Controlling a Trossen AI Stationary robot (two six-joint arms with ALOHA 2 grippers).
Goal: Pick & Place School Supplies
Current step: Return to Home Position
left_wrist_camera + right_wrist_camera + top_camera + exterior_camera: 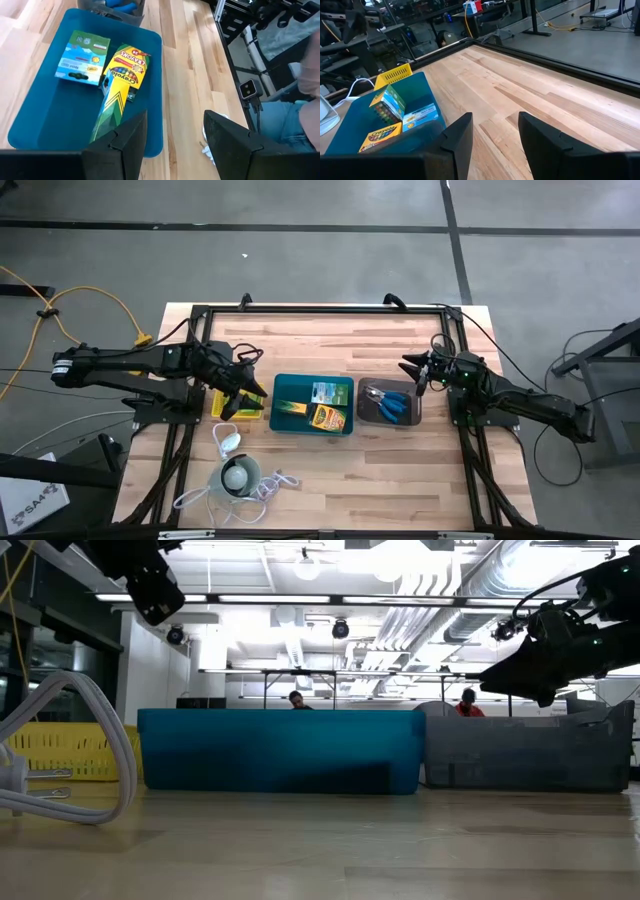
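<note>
- The left gripper (175,125) has its two dark fingers (127,137) spread apart with nothing between them, above the near rim of a teal tray (45,110).
- In the tray a Crayola crayon box (127,65) lies flat, yellow and green, its label facing up.
- A longer yellow-and-green box (111,107) stands beside it, reaching toward the gripper.
- A green-and-white flat pack (82,57) lies just beside the crayon box.
- Beyond the teal tray stands a dark grey tray (137,10) with blue handles (120,5) showing inside.
- Bare wooden table (192,60) runs alongside the trays.
- Off the table edge, a person's jeans-clad leg (280,120) shows.
</note>
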